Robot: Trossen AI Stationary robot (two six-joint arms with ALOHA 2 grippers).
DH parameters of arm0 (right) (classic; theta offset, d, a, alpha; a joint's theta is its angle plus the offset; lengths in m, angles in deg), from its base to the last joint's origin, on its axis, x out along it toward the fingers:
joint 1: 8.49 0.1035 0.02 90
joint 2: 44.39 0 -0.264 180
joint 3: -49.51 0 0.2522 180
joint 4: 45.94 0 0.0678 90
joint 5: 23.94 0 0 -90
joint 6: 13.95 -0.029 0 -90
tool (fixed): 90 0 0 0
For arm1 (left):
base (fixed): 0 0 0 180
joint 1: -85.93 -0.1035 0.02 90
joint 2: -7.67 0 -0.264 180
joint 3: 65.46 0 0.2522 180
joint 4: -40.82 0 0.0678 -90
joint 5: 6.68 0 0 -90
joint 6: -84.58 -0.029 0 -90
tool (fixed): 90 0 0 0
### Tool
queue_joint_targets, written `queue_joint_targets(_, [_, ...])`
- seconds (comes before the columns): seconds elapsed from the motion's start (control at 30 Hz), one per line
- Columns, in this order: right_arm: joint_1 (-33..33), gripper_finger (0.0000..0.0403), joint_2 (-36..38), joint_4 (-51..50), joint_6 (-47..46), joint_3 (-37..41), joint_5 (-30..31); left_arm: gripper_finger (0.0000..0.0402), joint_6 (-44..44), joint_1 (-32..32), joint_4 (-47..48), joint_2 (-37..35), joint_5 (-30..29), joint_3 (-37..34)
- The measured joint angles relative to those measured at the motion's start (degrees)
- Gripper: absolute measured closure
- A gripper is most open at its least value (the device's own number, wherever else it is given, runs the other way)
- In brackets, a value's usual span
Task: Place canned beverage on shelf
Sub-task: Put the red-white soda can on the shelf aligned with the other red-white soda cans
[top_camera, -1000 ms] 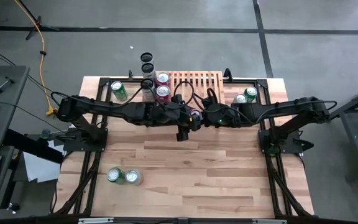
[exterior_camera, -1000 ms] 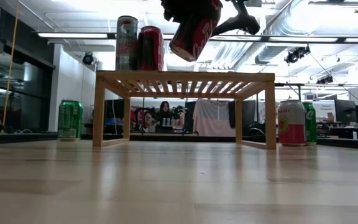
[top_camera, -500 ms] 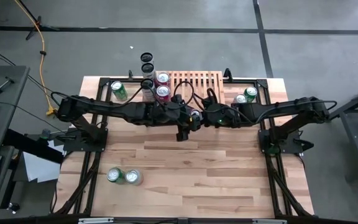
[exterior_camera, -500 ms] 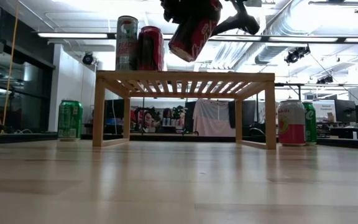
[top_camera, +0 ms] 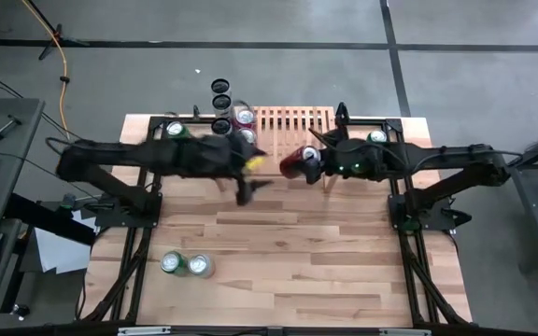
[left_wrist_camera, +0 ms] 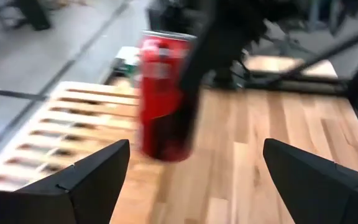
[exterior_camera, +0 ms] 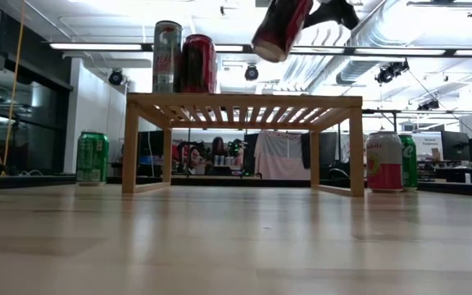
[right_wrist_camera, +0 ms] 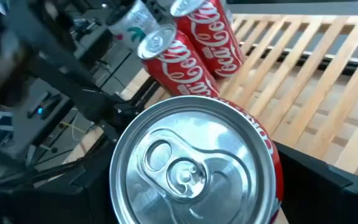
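Can (top_camera: 292, 161): red aluminium cylinder, tilted, pinched in right gripper (top_camera: 308, 162) jaws.
Shelf (top_camera: 292, 121): slatted light wood.
Left gripper (left_wrist_camera: 191, 180): jaws spread, empty.

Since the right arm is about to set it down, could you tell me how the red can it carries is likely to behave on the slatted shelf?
The red can, held tilted in the right gripper, is smooth and round, so it might slip or roll if released slanted. Its unopened tab in the right wrist view suggests it is full and fairly heavy. The gaps in the shelf could let it wobble unless set upright.
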Motion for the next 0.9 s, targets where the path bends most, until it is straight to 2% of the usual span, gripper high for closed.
queue_joint_targets(0.27, [-3.2,0.0090,1.5,4.6,5.4,0.0,-1.6,0.0041,1.7,0.0,-0.7,-15.0,-6.7,-0.5])
queue_joint_targets(0.47, [-7.2,0.0091,-0.1,9.0,11.2,-0.8,-5.3,0.0041,1.4,0.0,-9.5,-24.7,-8.7,-6.1])
queue_joint_targets(0.7, [-13.1,0.0091,-7.2,3.7,22.9,-14.4,-5.5,0.0041,4.0,0.0,-23.6,-32.7,-10.2,-19.7])
queue_joint_targets(0.8, [-15.8,0.0091,-12.7,-1.6,26.9,-21.7,-6.3,0.0041,5.2,0.0,-26.4,-34.2,-10.5,-23.0])
queue_joint_targets(0.9, [-18.7,0.0091,-18.1,-4.2,29.4,-28.2,-7.6,0.0041,5.6,0.0,-26.8,-34.6,-10.5,-23.2])
